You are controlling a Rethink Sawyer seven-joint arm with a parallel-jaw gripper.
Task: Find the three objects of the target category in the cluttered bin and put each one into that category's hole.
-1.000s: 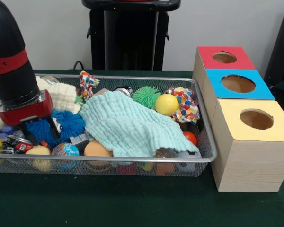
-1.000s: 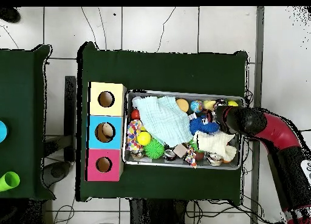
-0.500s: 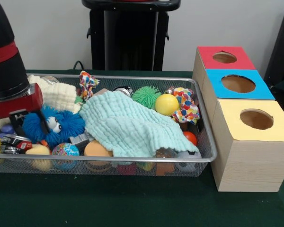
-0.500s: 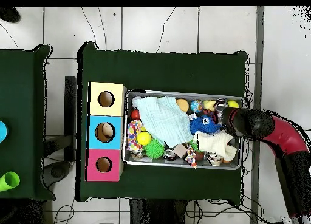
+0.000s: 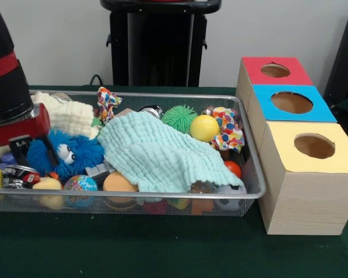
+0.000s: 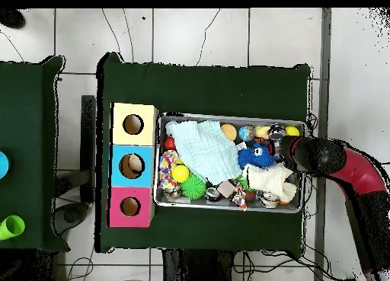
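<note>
The wire mesh bin (image 5: 162, 200) lies across the table, full of toys; it also shows in the overhead view (image 6: 228, 116). My gripper (image 5: 24, 152) hangs over the bin's left end, right beside a blue puffball with eyes (image 5: 69, 153); in the overhead view the gripper (image 6: 283, 148) is at the bin's right end. A pale yellow soft toy (image 5: 46, 186), perhaps the duck, lies at the front left. No orange-brown furry creature shows. The blue-topped box's hole (image 5: 292, 102) is right of the bin; something pale shows inside the hole from overhead (image 6: 132, 166).
A mint cloth (image 5: 156, 153) covers the bin's middle and a cream cloth (image 5: 69, 116) lies at the back left. A green spiky ball (image 5: 178, 117), a yellow ball (image 5: 204, 127) and a spotted toy (image 5: 226, 128) lie nearby. The red-topped box (image 5: 275, 70) and yellow-topped box (image 5: 313, 146) flank the blue one.
My gripper has drawn back toward the bin's end and risen slightly. The blue puffball's eyes, visible before, still show.
</note>
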